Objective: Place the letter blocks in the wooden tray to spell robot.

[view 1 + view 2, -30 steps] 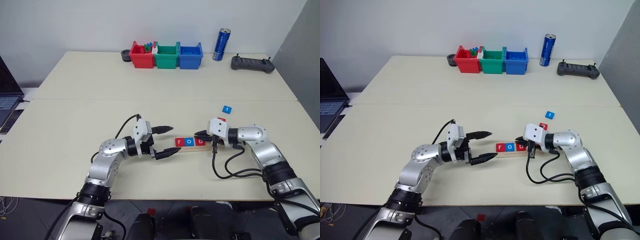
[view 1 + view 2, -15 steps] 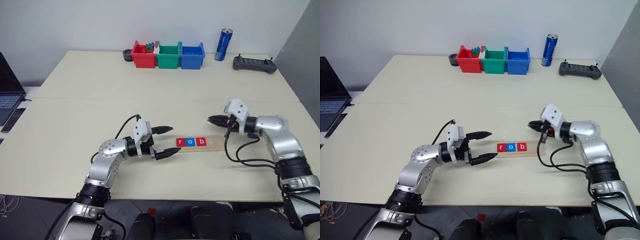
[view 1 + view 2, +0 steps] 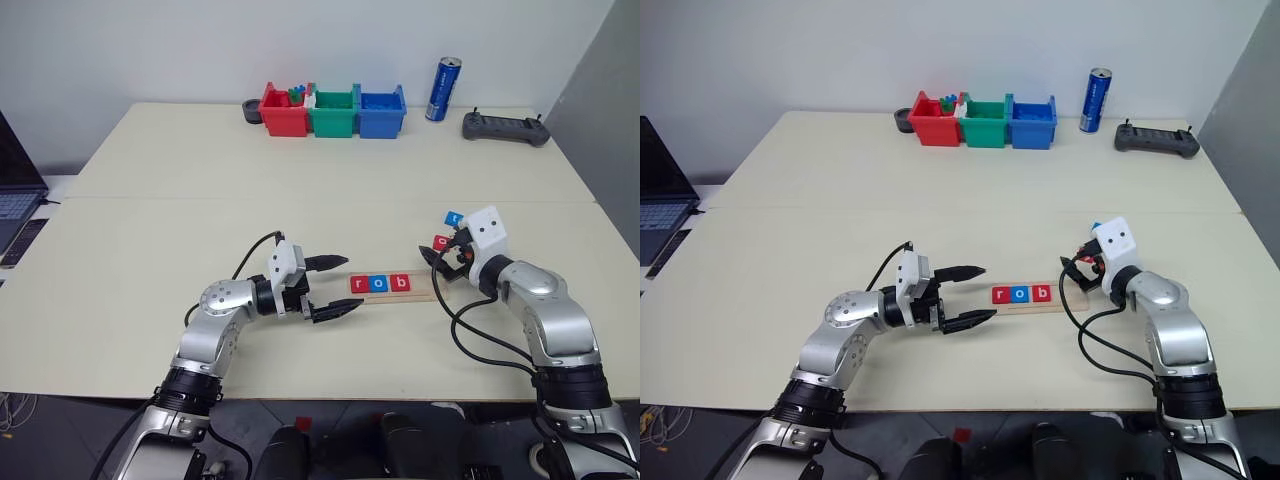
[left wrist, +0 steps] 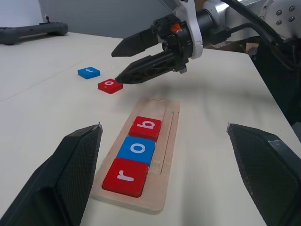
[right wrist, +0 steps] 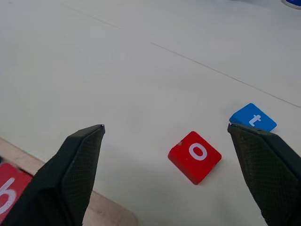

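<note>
Right gripper [image 3: 443, 262] swung off the wooden tray [image 4: 165, 155], fingers spread like the left's [image 3: 333, 286]; three letter blocks [image 4: 137, 156] seated, two loose.

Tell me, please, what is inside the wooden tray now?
The wooden tray holds three letter blocks in a row: red r, blue o, red b. The rest of its groove is bare; nothing covers it.

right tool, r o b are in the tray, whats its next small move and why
Probably ease the open right tool forward and down onto the red o. The tray holds r, o, b, so o comes next. It lies flat on the table just ahead of the tool, with the blue t beyond.
</note>
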Robot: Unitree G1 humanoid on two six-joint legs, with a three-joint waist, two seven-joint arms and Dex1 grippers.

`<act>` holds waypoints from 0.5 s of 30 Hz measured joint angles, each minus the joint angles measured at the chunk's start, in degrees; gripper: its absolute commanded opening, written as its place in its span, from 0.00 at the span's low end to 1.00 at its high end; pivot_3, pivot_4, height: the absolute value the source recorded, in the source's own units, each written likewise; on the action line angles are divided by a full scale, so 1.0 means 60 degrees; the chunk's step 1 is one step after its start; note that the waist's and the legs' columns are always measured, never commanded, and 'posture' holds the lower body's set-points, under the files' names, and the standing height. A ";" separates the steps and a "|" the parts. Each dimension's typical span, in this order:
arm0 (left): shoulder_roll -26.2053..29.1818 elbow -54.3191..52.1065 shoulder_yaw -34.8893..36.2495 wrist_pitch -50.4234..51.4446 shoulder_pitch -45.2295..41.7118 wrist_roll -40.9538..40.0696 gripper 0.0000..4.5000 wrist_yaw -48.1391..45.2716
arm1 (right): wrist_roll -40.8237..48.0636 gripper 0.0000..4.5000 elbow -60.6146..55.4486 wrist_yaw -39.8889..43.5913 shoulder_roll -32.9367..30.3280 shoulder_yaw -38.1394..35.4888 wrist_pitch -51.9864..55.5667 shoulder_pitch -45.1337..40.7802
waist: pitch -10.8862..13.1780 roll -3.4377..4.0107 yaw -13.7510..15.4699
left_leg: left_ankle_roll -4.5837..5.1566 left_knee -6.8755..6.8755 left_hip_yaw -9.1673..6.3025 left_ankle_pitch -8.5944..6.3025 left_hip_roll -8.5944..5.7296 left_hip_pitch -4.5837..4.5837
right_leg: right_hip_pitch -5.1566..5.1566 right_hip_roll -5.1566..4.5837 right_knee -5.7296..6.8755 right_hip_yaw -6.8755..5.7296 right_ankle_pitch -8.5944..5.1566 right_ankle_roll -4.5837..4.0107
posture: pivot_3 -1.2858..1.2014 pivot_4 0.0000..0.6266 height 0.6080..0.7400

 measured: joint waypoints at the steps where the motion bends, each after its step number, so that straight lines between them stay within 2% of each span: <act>1: 0.0000 0.0003 0.0000 0.0000 -0.0011 0.0000 1.00 -0.0015 | 0.0000 0.99 0.0185 0.0067 -0.0114 0.0000 -0.0111 -0.0052 | 0.0000 0.0000 0.0001 | 0.0000 0.0000 0.0001 0.0000 -0.0001 -0.0001 | 0.0000 -0.0001 -0.0002 0.0001 0.0000 0.0000 | 0.52 0.24 1.00; 4: -0.0002 0.0006 -0.0006 0.0000 -0.0064 0.0001 1.00 -0.0069 | 0.0014 0.99 0.0834 0.0432 -0.0579 -0.0004 -0.0591 -0.0179 | 0.0000 -0.0001 -0.0004 | 0.0001 -0.0003 0.0002 0.0000 -0.0001 0.0001 | 0.0000 -0.0001 -0.0001 0.0000 0.0000 0.0000 | 0.52 0.24 1.00; 11: -0.0024 0.0067 -0.0016 -0.0027 -0.0076 0.0003 1.00 -0.0169 | 0.0084 0.99 0.3214 0.2717 -0.1993 0.0454 -0.2978 -0.0836 | 0.0002 -0.0003 -0.0048 | 0.0002 -0.0002 0.0008 -0.0001 0.0000 0.0007 | 0.0001 0.0001 0.0001 0.0003 0.0000 0.0000 | 0.52 0.24 1.00; 15: -0.0116 0.0111 -0.0031 -0.0074 -0.0097 0.0009 1.00 -0.0150 | 0.0085 0.99 0.4724 0.3776 -0.2135 0.0757 -0.3982 -0.1775 | 0.0002 -0.0004 -0.0108 | 0.0002 -0.0003 0.0008 0.0000 0.0005 0.0010 | 0.0001 0.0006 0.0003 0.0003 0.0001 -0.0001 | 0.52 0.24 1.00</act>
